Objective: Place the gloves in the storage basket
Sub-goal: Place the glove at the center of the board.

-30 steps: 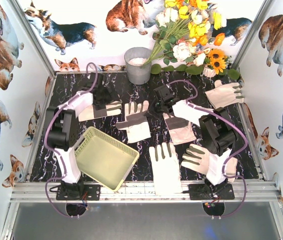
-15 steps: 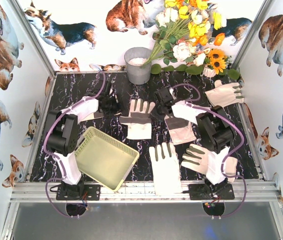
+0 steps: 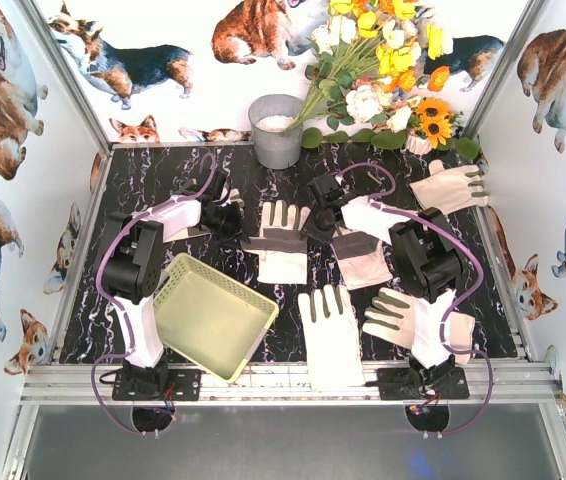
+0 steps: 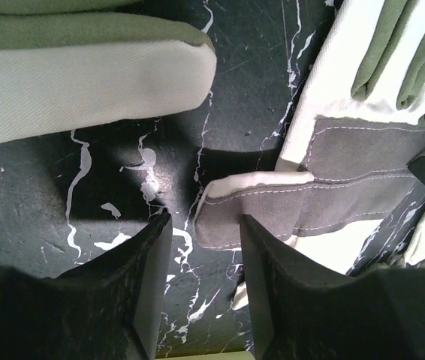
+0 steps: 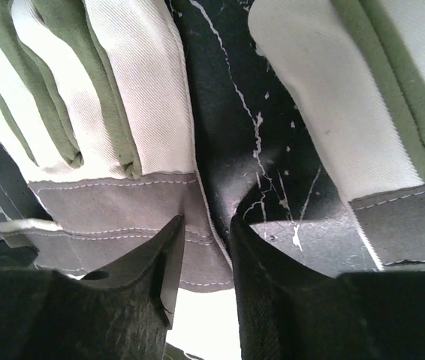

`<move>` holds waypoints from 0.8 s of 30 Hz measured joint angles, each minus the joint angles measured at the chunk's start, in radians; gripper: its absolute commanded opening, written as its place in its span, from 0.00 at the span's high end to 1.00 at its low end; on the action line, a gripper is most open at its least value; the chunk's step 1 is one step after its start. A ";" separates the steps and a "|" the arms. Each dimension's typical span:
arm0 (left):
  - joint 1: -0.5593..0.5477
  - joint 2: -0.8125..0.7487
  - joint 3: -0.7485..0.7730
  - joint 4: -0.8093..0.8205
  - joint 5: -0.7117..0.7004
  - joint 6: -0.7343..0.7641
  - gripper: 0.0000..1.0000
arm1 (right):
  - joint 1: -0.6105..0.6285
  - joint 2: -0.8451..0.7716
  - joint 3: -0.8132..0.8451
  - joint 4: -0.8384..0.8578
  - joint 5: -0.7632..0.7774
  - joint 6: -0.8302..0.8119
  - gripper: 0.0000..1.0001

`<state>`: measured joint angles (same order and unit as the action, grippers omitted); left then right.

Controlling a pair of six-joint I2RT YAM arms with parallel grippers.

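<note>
The basket (image 3: pixel 213 318), pale yellow-green, sat at an angle at the near left of the black marble table (image 3: pixel 143 170), just beside my left arm. The gloves lay on the table outside it.

The centre glove (image 3: pixel 278 245) lay flat mid-table, fingers pointing away from me, between my two grippers. Its grey thumb (image 4: pixel 250 210) stuck out to the left. My left gripper (image 3: pixel 227 214) was low over the table at that thumb. Its jaws stood partly apart, and the thumb's tip lay just at their mouth, with marble showing on the other side of the gap. They had hold of nothing. A second glove (image 4: pixel 85 75), white with a green edge, lay across the table just beyond this gripper.

My right gripper (image 3: pixel 315 222) was low at the centre glove's right edge. Its jaws stood only a little apart. The edge of the grey cuff band (image 5: pixel 122 217) ran into the narrow gap, and the jaws were not pressed onto it.

A third glove (image 3: pixel 360 258) lay just right of that gripper, partly under my right arm. A near glove (image 3: pixel 331 335) and a near-right glove (image 3: pixel 408 318) lay by the front edge. A far-right glove (image 3: pixel 450 187) lay by the wall. A grey bucket (image 3: pixel 277 130) and flowers (image 3: pixel 383 70) stood at the back.
</note>
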<state>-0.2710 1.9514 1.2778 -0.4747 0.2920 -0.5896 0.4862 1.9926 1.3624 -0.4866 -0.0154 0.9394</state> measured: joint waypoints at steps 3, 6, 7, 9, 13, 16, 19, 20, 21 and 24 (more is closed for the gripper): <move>0.000 0.000 -0.003 0.005 0.010 0.001 0.67 | -0.006 -0.003 0.000 -0.007 -0.021 -0.032 0.65; 0.000 0.006 -0.002 0.010 0.018 0.003 0.70 | -0.010 -0.005 -0.004 -0.009 -0.039 -0.057 0.68; 0.000 0.010 0.001 0.009 0.024 0.004 0.70 | -0.010 -0.005 -0.005 -0.009 -0.045 -0.065 0.70; 0.001 0.020 0.011 0.009 0.035 0.005 0.72 | -0.010 -0.005 -0.006 -0.010 -0.058 -0.077 0.75; 0.001 0.035 0.025 0.011 0.050 0.006 0.72 | -0.010 -0.005 -0.011 -0.012 -0.074 -0.090 0.85; 0.001 0.043 0.033 0.010 0.059 0.008 0.73 | -0.010 -0.002 -0.010 -0.016 -0.074 -0.101 0.87; 0.002 0.048 0.039 0.010 0.063 0.011 0.73 | -0.011 0.005 0.001 -0.024 -0.074 -0.106 0.87; 0.002 0.050 0.042 0.010 0.064 0.011 0.73 | -0.011 0.008 0.006 -0.026 -0.074 -0.109 0.86; 0.003 0.052 0.044 0.010 0.066 0.012 0.72 | -0.011 0.010 0.009 -0.027 -0.074 -0.113 0.85; 0.005 0.054 0.046 0.011 0.070 0.016 0.67 | -0.011 0.011 0.014 -0.029 -0.073 -0.127 0.82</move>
<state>-0.2661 2.0052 1.3239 -0.4641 0.3622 -0.5735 0.4751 2.0037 1.3762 -0.5152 -0.0883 0.8124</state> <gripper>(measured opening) 0.283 0.151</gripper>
